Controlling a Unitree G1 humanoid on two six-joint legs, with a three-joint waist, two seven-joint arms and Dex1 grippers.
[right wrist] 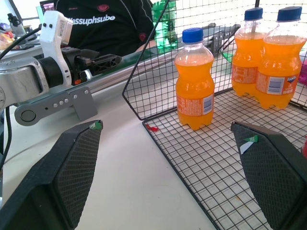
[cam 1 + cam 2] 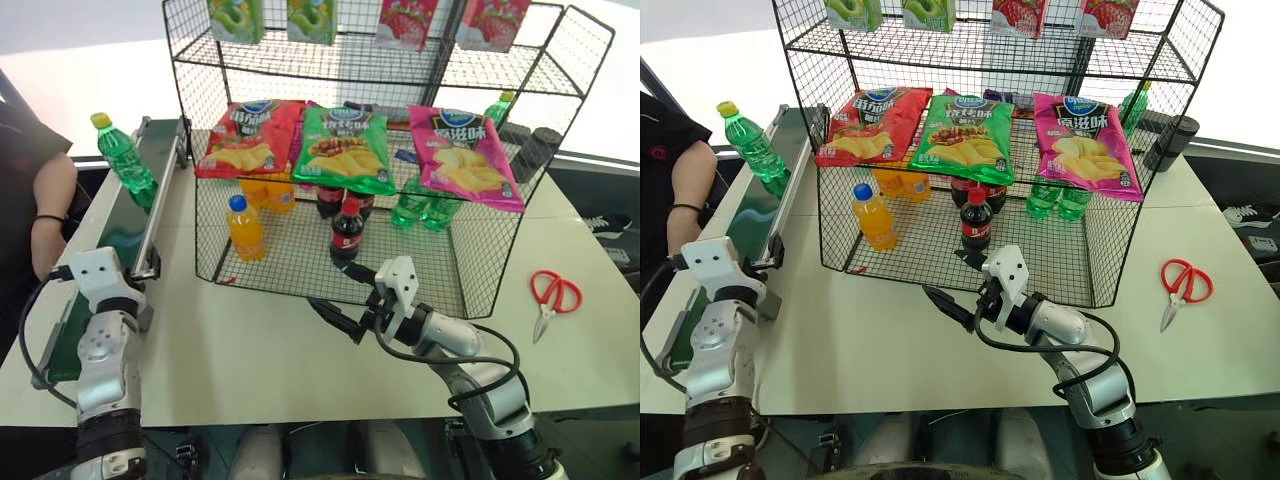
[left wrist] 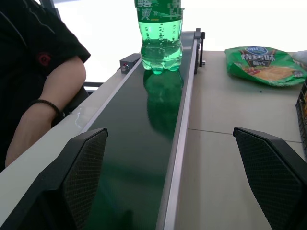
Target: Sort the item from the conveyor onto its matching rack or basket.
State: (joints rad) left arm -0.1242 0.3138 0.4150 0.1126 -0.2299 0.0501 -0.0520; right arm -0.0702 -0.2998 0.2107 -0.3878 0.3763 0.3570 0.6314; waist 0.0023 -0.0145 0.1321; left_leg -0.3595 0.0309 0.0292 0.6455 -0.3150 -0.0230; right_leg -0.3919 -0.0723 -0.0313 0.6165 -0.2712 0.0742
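step: we're at the pre-grasp stage, nothing picked up yet, and the green soda bottle hasn't been touched.
green soda bottle: stands upright on the conveyor, toward the belt's far end, yellow cap on top; a person's arm rests just beside the conveyor on its outer side.
left pincer: fingers spread wide apart and empty, sitting over the near end of the conveyor and lined up along the belt, with the bottle well ahead of it.
right pincer: also wide apart and holding nothing, hovering over the tabletop just in front of the rack, aimed at the rack's bottom tier, where 1 cola bottle stands nearest it.
rack: the middle tier carries 3 chip bags, the bottom tier holds orange bottles, cola bottles and a couple of green bottles toward its right side.
next move, our guess: the left pincer has to reach along the conveyor, or wait for the belt to bring the bottle closer, then close around the bottle's body.
after that: we'd expect the bottle to go on the rack's bottom tier next to the other green bottles, which are on the side far from the conveyor, so a handover to the right pincer looks likely.
watch out: the bottle is tall and narrow, so a bump from 1 finger could tip it on the belt.
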